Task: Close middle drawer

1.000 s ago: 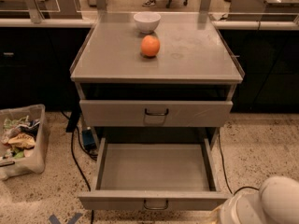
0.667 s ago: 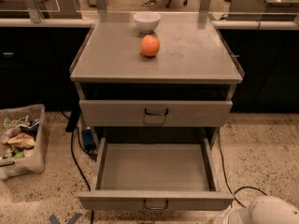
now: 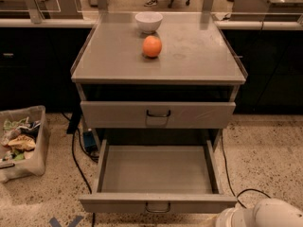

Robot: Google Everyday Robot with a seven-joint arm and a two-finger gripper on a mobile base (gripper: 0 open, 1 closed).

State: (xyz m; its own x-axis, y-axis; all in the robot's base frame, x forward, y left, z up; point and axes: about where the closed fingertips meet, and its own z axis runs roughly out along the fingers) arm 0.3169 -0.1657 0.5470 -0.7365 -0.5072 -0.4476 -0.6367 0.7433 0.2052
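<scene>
The middle drawer (image 3: 158, 170) is pulled far out of the grey cabinet, a wide shallow bare tray with nothing in it. Its flat front with a small dark loop handle (image 3: 157, 207) faces me at the bottom of the view. The uppermost drawer (image 3: 189, 115) above it is pushed in. The lowest drawer is hidden beneath the open one. My gripper is partly in view. Only a white rounded part of it shows at the bottom right corner, just right of the drawer front.
An orange (image 3: 152, 46) and a white bowl (image 3: 148, 21) sit on the cabinet top (image 3: 199, 56). A bin of rubbish (image 3: 21, 143) stands on the floor at the left. Black cables (image 3: 78, 162) run along the floor on both sides of the cabinet.
The white gripper part has sunk lower in the view and shifted slightly left. The drawers, orange and bowl have not moved.
</scene>
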